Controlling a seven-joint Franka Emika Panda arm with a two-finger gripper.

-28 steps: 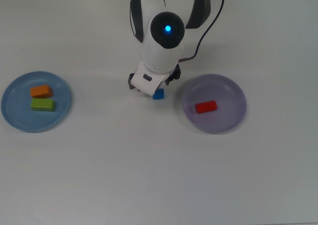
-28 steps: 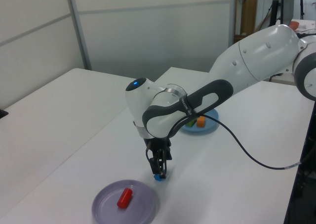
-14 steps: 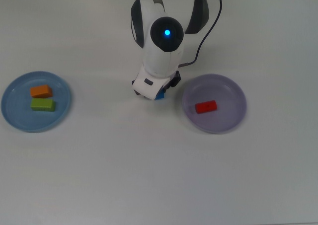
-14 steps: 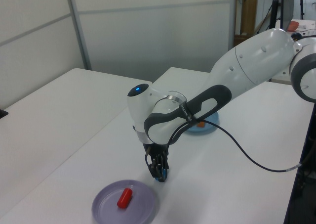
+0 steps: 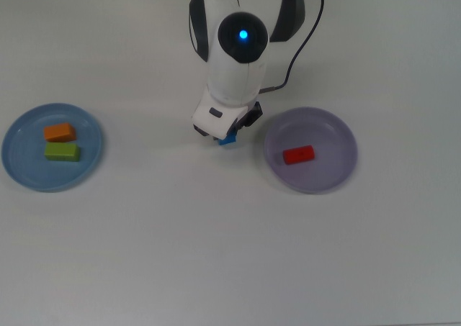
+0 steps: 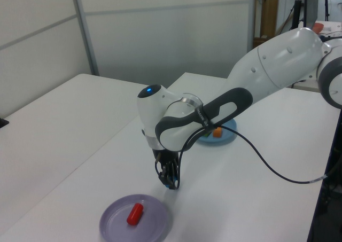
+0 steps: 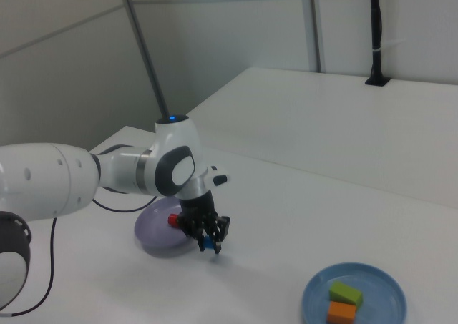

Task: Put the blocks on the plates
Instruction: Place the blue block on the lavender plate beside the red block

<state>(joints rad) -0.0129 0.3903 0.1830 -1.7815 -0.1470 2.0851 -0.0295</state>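
Since the earlier frame the gripper (image 7: pixel 207 243) has closed, its jaws clenched on the blue cube (image 7: pixel 208 244). Top view, left to right: light blue plate (image 5: pixel 21 160) carrying orange block (image 5: pixel 59 132) and green block (image 5: pixel 62 152); cube at centre; lavender plate (image 5: pixel 335 164) carrying red block (image 5: pixel 298 155).

End effector (image 7: pixel 208 239) down, clamped

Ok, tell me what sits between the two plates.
In the top view, the blue cube under the gripper sits between the light blue plate and the lavender plate; the rest is bare table.
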